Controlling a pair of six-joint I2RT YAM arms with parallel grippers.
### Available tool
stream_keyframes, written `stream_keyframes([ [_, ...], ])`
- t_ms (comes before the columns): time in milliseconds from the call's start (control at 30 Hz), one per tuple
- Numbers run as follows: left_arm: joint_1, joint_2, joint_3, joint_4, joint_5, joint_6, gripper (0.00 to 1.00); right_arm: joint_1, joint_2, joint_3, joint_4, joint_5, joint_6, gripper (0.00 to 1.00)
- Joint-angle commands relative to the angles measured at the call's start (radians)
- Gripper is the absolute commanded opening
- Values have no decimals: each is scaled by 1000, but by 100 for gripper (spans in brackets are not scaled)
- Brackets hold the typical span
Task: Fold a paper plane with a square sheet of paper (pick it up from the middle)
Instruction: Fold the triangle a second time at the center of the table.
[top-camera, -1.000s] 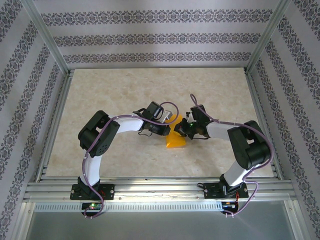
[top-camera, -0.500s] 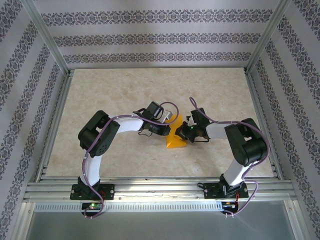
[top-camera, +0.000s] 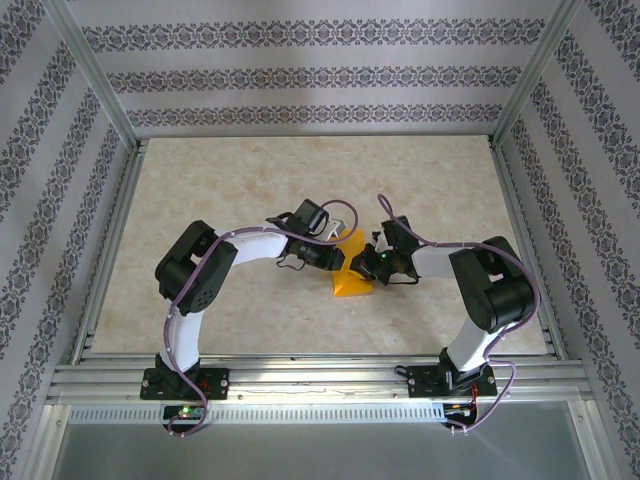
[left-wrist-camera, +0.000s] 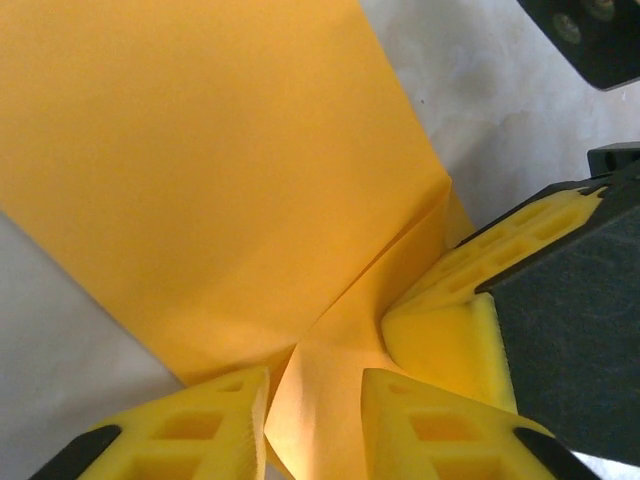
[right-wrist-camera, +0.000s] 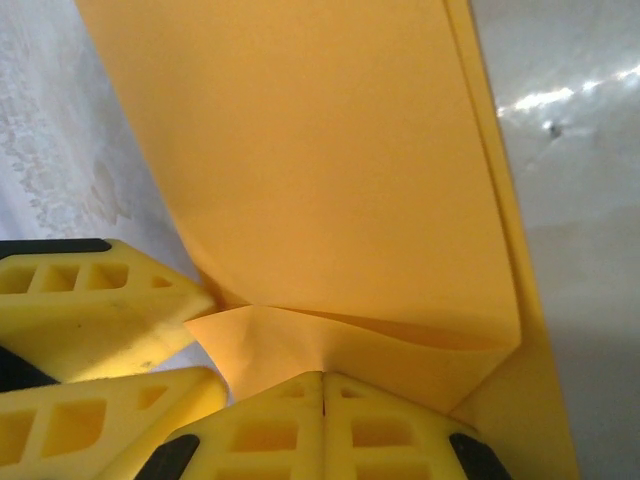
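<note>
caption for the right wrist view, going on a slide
The right pincer shut on a raised flap of the folded orange paper, with the left pincer open beside it.

Beige marbled table (top-camera: 200, 200), folded orange paper (top-camera: 352, 282) partly raised near its middle.

I see both arms crowded tip to tip over the folded bright orange paper sheet (top-camera: 352, 283) at the middle of the beige stone-patterned table (top-camera: 230, 180). The left gripper (top-camera: 342, 248) and the right gripper (top-camera: 365, 262) leave barely a gap between them there. The far half of the table lies open to me, as does the left side strip. Aluminium frame rails (top-camera: 300, 372) and patterned walls (top-camera: 300, 75) hem the edges, and the bent left elbow (top-camera: 195, 272) bulks at near left.
</note>
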Motion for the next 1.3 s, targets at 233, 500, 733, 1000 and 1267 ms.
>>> stream_keyframes([
  [233, 25, -176, -49, 23, 113, -228, 34, -7, 22, -29, -81, 84, -1, 0],
  [500, 16, -128, -131, 229, 307, -501, 5, -7, 26, -26, -80, 78, 6, 0],
  [733, -3, -81, -166, 293, 310, -538, 3, -9, 28, -20, -89, 76, 2, 0],
  [1000, -36, -40, -119, 177, 292, -466, 5, -21, 24, -22, -102, 59, -11, 0],
  [1267, -61, 0, -86, 130, 265, -439, 5, -23, 21, -23, -104, 58, -12, 0],
])
